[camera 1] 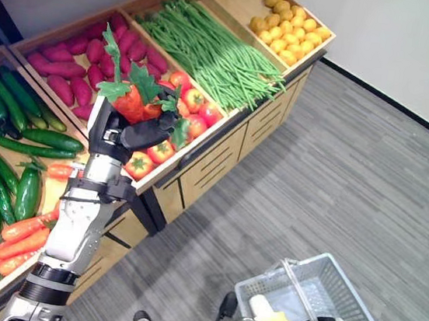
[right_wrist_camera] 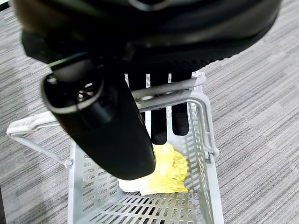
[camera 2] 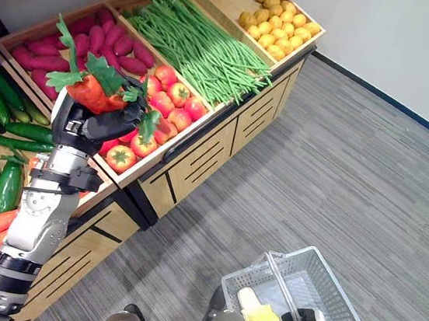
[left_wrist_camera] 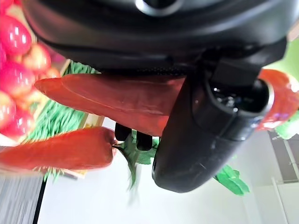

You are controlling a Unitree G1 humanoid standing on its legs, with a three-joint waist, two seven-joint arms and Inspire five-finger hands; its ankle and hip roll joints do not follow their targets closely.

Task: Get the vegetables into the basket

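two carrots (camera 1: pixel 131 103) sit clamped in the left hand (camera 1: pixel 128 130), leaves fanning above its fingers. they look light, stiff and smooth; mid-body is the safest hold. the right hand (right_wrist_camera: pixel 100 126) curls round the basket (camera 1: pixel 342 301) handle.

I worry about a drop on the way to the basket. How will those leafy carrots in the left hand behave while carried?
The carrots look stiff and smooth, so one might slip; the left hand curls round more than one. Their leaves probably stay fanned out and could snag the basket rim.
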